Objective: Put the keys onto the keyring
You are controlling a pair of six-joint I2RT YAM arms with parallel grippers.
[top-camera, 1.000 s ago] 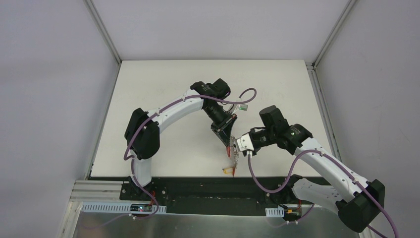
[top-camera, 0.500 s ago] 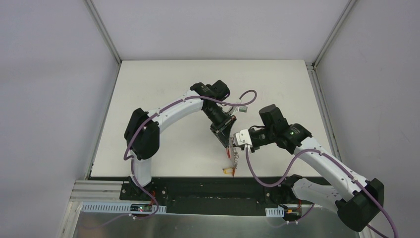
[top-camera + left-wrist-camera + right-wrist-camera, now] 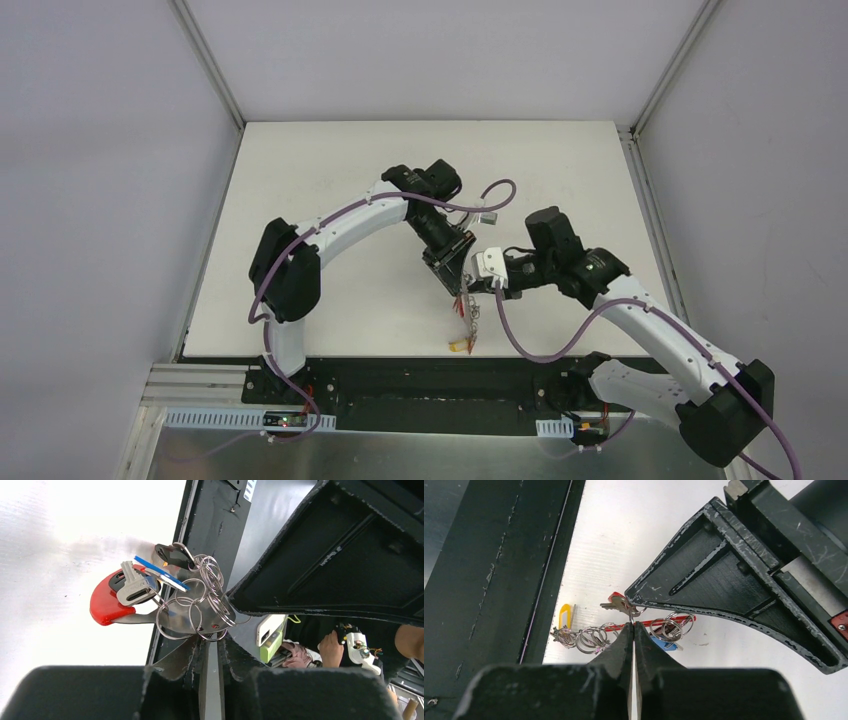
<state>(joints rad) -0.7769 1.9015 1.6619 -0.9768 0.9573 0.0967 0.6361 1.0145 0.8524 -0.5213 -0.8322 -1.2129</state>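
Your right gripper is pinching tight, apparently on one thin wire of the keyring. Your left gripper is showing only a slit between its fingers, and I cannot tell whether it is gripping a ring. You should be holding the right pinch firm while the left is prising a coil apart. The bunch is dangling between both tips over the near edge of the table, showing chained grey rings, a red band, a silver key and a yellow tag.

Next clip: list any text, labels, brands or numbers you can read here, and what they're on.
No legible text.
White label on the black rail, left wrist view: print too blurred.
Raised marking on the black housing: unreadable.
Silver key on the keyring: no stamping readable.
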